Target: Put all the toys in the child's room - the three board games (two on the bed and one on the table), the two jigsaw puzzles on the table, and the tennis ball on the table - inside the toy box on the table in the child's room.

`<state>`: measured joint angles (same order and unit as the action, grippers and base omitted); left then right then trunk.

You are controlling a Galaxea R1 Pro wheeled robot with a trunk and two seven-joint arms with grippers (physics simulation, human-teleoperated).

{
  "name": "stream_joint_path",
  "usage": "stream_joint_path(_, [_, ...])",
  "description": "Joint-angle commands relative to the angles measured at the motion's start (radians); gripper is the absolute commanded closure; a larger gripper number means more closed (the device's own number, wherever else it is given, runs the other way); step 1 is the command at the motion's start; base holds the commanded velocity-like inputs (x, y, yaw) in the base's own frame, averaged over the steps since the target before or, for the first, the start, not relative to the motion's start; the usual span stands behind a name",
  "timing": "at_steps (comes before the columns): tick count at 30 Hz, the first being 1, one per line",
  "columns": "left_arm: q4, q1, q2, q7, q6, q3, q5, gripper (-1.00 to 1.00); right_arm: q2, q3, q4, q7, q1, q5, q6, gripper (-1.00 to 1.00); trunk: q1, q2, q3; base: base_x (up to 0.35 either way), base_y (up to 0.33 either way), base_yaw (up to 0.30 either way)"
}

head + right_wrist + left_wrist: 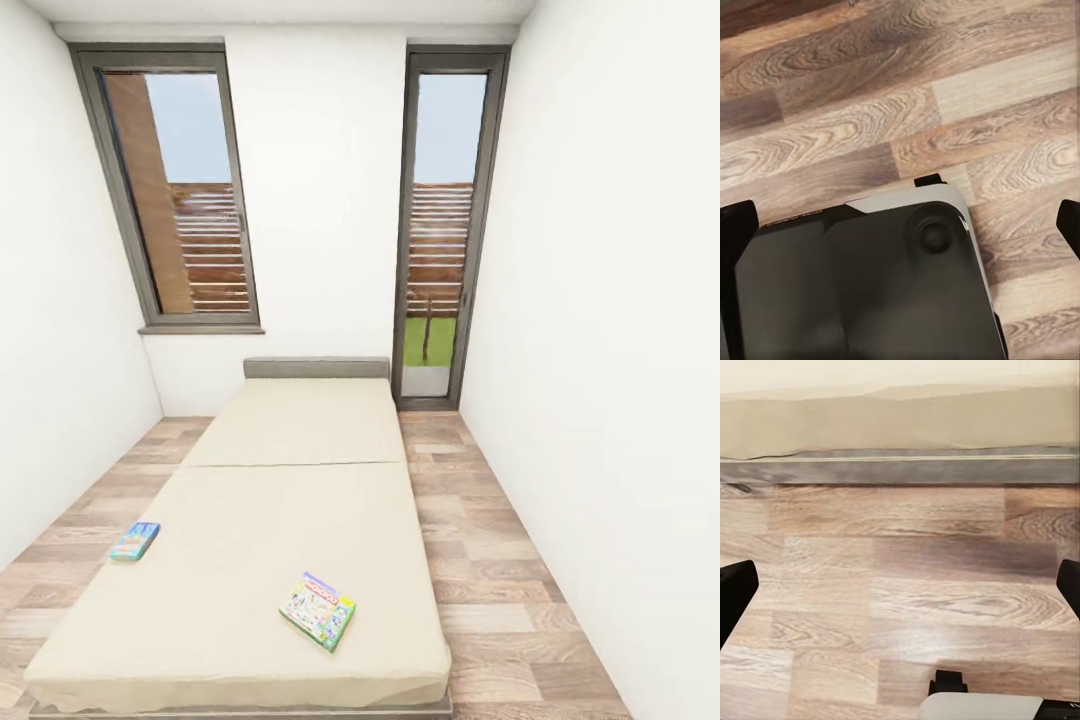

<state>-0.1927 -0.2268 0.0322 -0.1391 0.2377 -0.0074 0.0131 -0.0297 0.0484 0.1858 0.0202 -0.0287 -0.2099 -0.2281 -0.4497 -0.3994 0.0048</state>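
Head view: bed (270, 500) runs lengthwise, headboard at 12 o'clock. Two board games lie on the mattress, well apart: blue one (134, 541) at the 9 o'clock edge, green-edged one (318, 609) near the foot, toward 5 o'clock. Plank floor (480, 560) is open along both sides of the bed. Window (175, 190) at 11, glass door (447, 230) at 1.

Left wrist view: left gripper (900, 585) spread wide, holding nothing, over floor; bed base (900, 469) ahead.

Right wrist view: right gripper (900, 225) wide, holding nothing, above the robot's dark base (862, 289).
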Motion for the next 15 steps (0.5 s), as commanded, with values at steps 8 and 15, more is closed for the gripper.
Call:
stream_joint_path(8, [0.001, 0.0, 0.0, -0.003, 0.003, -0.001, 0.002, -1.0, -0.001, -0.003, -0.004, 0.0, 0.001, 0.006, -0.013, -1.0, 0.0, -0.001, 0.0, 0.0, 0.098, -0.04])
stream_joint_path(15, [0.001, 0.0, -0.001, -0.004, 0.003, -0.001, 0.002, -1.0, 0.0, -0.007, -0.008, 0.001, 0.001, 0.009, -0.039, -1.0, 0.0, -0.001, 0.0, 0.0, 0.025, -0.004])
